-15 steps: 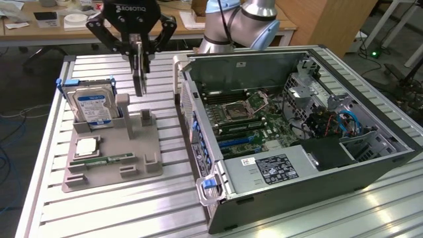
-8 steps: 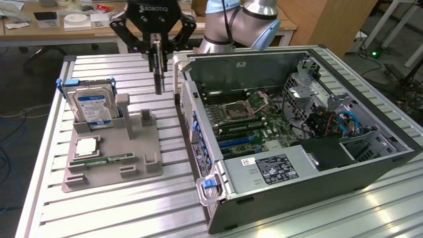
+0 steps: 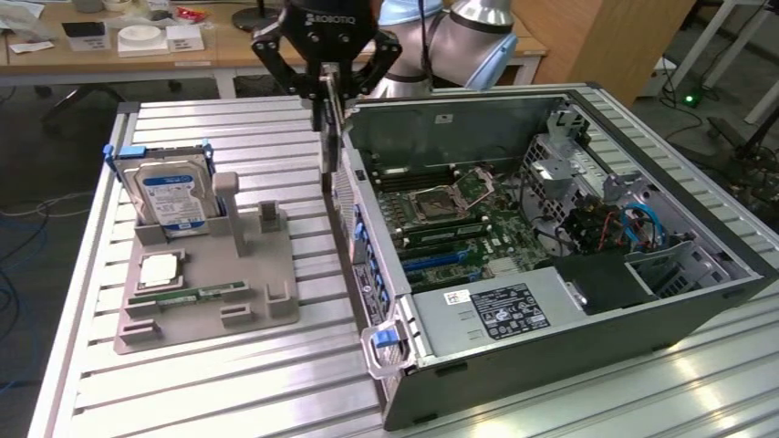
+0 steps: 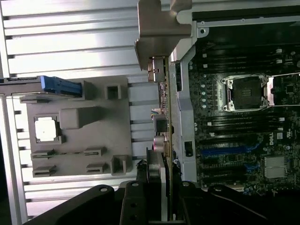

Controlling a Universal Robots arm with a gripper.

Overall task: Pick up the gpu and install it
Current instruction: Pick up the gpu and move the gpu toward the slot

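One half of the job looks done to me: the end effector (image 3: 330, 84) is clenched on the gpu (image 3: 327, 137), which hangs on edge in the air, lifted off the grey holder (image 3: 207, 315) on the tabletop (image 3: 182, 392). In the exterior view I place the card at about ten o'clock of the open computer case (image 3: 524, 365), just outside the case wall nearest the holder. The holder itself sits off at nine o'clock, with the hard drive (image 3: 171, 196) upright in it and the memory stick (image 3: 195, 294) standing on its long edge. Installing is what is left, as I judge it: the card is not yet over the motherboard (image 3: 487, 219), and nothing is seated in the blue slots (image 3: 432, 262). The exterior view gives me the card's height and the grip from the side. The wrist view gives me what that one cannot: the card edge-on along its length, its metal bracket (image 4: 161, 28) at the far end, running just beside the case wall, the holder on one side and the processor socket (image 4: 246, 93) on the other.
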